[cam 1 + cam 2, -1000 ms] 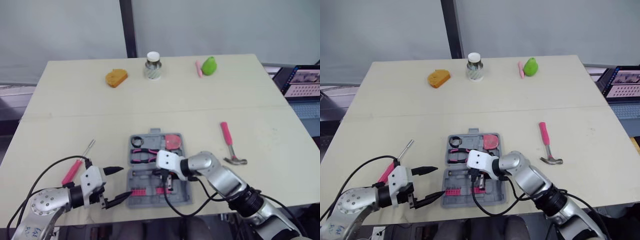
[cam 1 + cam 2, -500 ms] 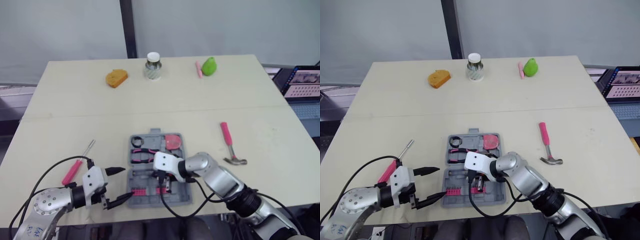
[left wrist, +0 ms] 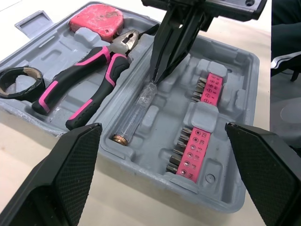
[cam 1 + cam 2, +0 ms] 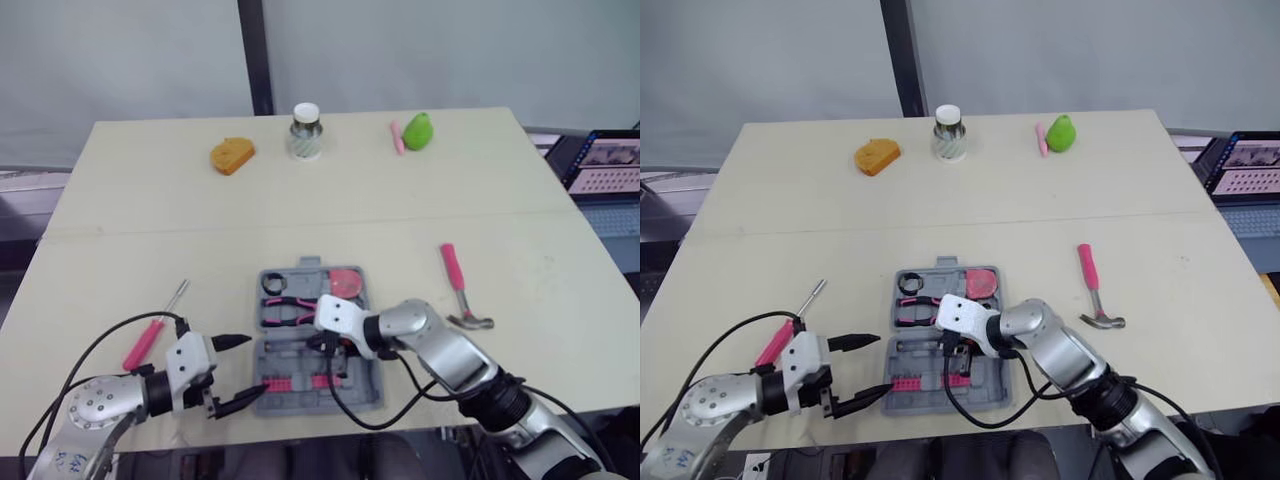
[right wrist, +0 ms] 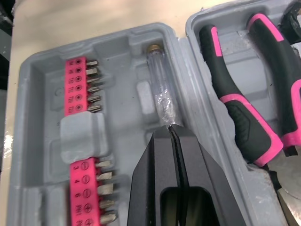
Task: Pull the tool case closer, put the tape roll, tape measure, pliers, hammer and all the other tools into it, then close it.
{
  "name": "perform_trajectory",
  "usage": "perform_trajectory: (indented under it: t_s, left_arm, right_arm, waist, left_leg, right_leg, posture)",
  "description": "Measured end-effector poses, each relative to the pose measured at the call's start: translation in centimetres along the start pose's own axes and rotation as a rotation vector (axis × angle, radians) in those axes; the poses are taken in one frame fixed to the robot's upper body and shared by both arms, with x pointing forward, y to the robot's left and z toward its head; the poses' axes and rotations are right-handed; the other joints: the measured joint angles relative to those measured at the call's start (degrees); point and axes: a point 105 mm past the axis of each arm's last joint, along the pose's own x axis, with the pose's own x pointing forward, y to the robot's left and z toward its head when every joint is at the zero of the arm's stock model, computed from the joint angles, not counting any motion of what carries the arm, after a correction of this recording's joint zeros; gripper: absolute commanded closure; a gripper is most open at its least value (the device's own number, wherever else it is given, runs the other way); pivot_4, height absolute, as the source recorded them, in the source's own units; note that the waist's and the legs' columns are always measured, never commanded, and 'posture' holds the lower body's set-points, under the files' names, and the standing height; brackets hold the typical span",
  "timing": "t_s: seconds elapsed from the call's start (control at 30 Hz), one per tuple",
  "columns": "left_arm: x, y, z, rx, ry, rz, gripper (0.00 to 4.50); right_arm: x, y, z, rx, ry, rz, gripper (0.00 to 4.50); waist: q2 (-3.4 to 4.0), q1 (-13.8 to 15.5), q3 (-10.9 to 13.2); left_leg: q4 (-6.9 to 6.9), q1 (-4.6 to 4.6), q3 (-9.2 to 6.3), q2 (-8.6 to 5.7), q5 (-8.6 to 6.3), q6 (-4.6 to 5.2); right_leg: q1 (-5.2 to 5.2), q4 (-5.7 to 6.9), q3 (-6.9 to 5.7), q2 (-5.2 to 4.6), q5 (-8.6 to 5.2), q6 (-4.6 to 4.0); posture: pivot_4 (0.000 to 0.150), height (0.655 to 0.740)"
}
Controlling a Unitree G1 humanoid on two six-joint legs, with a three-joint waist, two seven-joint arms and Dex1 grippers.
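The tool case (image 4: 362, 392) lies open on the table (image 4: 150, 230), near the front edge, w/ the tape roll (image 3: 21, 90), pliers (image 3: 106, 56) and tape measure (image 3: 96, 19) in the far half. The right gripper (image 5: 171, 129) has its fingers pressed together, and its tip touches the end of a clear-handled tool (image 5: 159, 89) lying in the near half beside the pink bit strips (image 3: 211, 92). I cannot tell if it pinches the thin tip or only touches it. The left gripper (image 4: 232, 371) is spread wide and empty, just beside the case's left side. The hammer (image 4: 455, 275) lies outside, to the right of the case, and a pink screwdriver (image 4: 145, 345) to the left. Risks, in my judgement: if the clear tool sticks to the fingers when the arm lifts, it can come out of its groove, and then the lid probably does not close flat. Also the case is close to the table edge, so a push from either arm, e.g. during the hammer placing, may slide it off. The hammer looks long vs. the case, so a wrong angle may block the lid.
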Motion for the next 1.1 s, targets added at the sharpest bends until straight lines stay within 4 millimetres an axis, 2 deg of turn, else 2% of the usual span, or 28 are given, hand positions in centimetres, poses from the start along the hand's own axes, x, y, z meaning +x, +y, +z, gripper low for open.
perform_trajectory:
  t_s: [0.4,0.83,1.1]
  left_arm:
    - [0.01,0.0,0.02,0.0,0.0,0.0,0.0]
    - [0.31,-0.3,0.41,0.011,-0.01,-0.011,0.0]
    - [0.36,-0.22,0.39,0.005,-0.006,-0.01,0.0]
  right_arm:
    - [0.13,-0.31,-0.24,-0.027,0.016,-0.027,4.48]
    - [0.55,0.47,-0.18,-0.13,0.053,-0.023,4.48]
    - [0.7,0.39,-0.12,-0.131,0.086,-0.027,4.48]
  waist:
    - [0.0,-0.04,0.0]
    - [-0.01,-0.05,-0.01]
    - [-0.03,-0.09,-0.02]
  left_leg:
    - [0.0,0.0,0.01,0.01,0.0,0.0]
    - [0.0,0.01,0.0,0.02,0.0,0.0]
    - [0.0,0.06,0.01,0.04,0.0,-0.01]
  right_leg:
    - [0.0,0.0,0.0,0.0,0.0,0.0]
    - [0.0,0.01,0.0,0.02,0.0,0.0]
    - [0.02,0.01,0.01,0.05,0.0,0.0]
  posture:
    - [0.15,0.74]
    - [0.15,0.74]
    - [0.15,0.74]
